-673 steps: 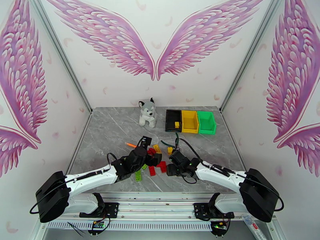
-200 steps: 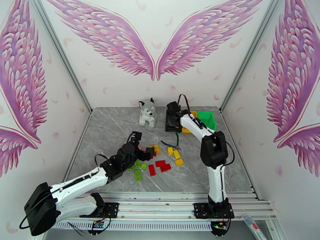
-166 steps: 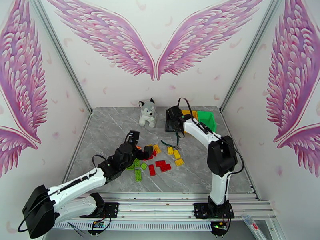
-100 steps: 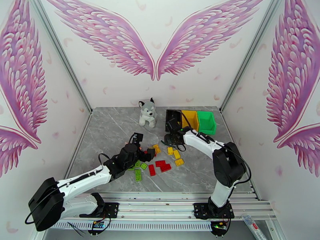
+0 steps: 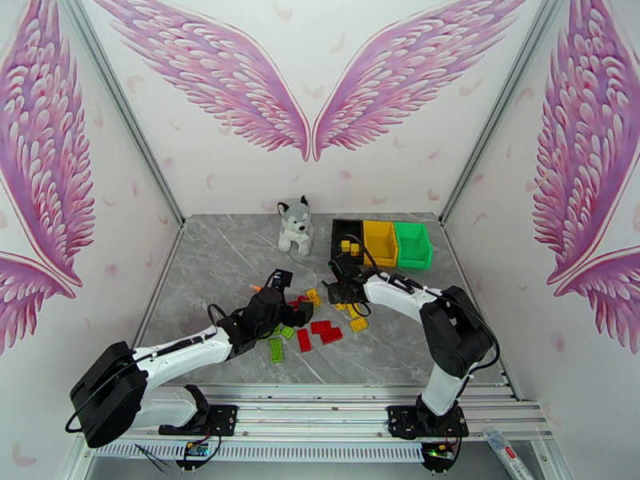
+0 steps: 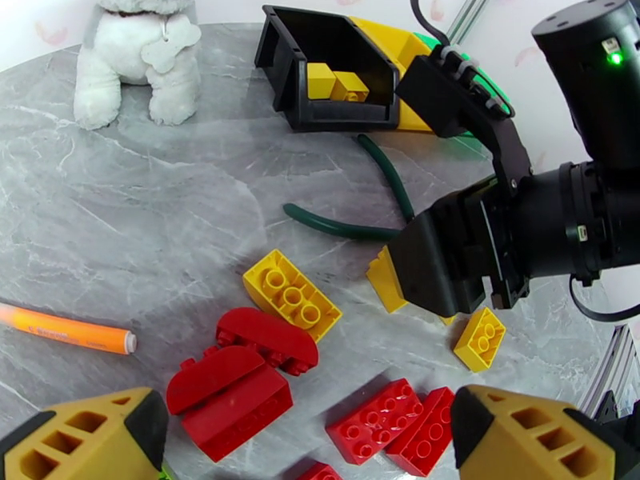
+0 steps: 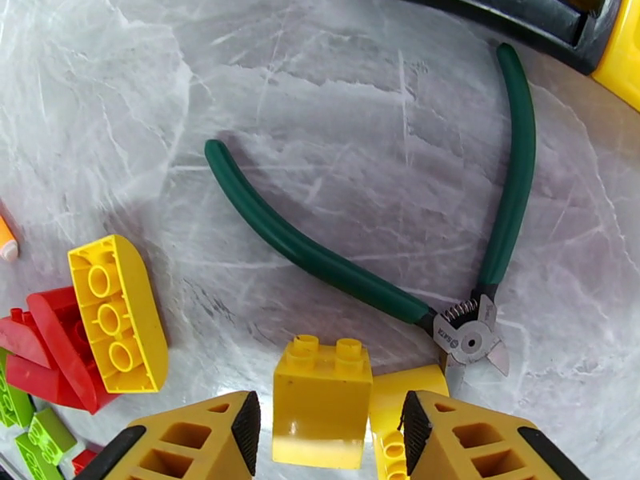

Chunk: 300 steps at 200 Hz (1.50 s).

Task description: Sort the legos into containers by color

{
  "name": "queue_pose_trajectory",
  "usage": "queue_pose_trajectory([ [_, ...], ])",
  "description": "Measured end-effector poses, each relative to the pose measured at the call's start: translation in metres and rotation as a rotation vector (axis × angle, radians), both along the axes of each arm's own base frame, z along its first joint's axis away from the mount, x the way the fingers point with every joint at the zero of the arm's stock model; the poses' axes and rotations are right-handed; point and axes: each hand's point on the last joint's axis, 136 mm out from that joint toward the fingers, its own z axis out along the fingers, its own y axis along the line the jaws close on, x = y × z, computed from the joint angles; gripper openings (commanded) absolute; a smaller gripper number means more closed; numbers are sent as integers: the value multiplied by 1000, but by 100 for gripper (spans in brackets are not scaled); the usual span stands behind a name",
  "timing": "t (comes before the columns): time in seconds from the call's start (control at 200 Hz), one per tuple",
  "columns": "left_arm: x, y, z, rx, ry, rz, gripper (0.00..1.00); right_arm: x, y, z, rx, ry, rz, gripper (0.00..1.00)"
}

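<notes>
Right gripper fingers spread, straddling yellow two-stud lego on table, slight gaps. Green-handled pliers just beyond. Left gripper fingers wide apart above red legos. Two yellow legos in black bin; yellow bin, green bin alongside.

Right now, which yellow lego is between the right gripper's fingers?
The small square yellow brick with two studs on top, standing between the fingers of the right gripper. The long yellow brick with three holes lies off to the side.
</notes>
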Motion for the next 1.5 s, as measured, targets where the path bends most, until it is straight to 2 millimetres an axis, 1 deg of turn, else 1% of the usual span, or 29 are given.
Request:
queue_pose_trajectory([
  [0.195,0,0,0,0,0,-1,99,-1,4,-7,-10,12,9,52],
  [0.4,0,0,0,1,-1,-1,99,-2,9,-16,-28,26,20,48],
  [0.69,0,0,0,0,0,0,99,-1,9,-14,-34,18,18,37],
  [1.105,-1,-1,0,-3,3,-9,99,0,10,-12,-33,11,18,34],
  [1.215,-1,-4,1,-9,5,-20,99,7,9,-1,-45,-15,7,33],
  [1.3,0,-9,1,-13,11,-33,99,18,9,14,-43,-50,-6,33],
  [1.41,-1,-13,0,-17,15,-46,99,39,7,39,-27,-107,-39,33],
  [1.5,-2,-15,1,-19,15,-53,99,61,-5,62,-17,-158,-91,34],
])
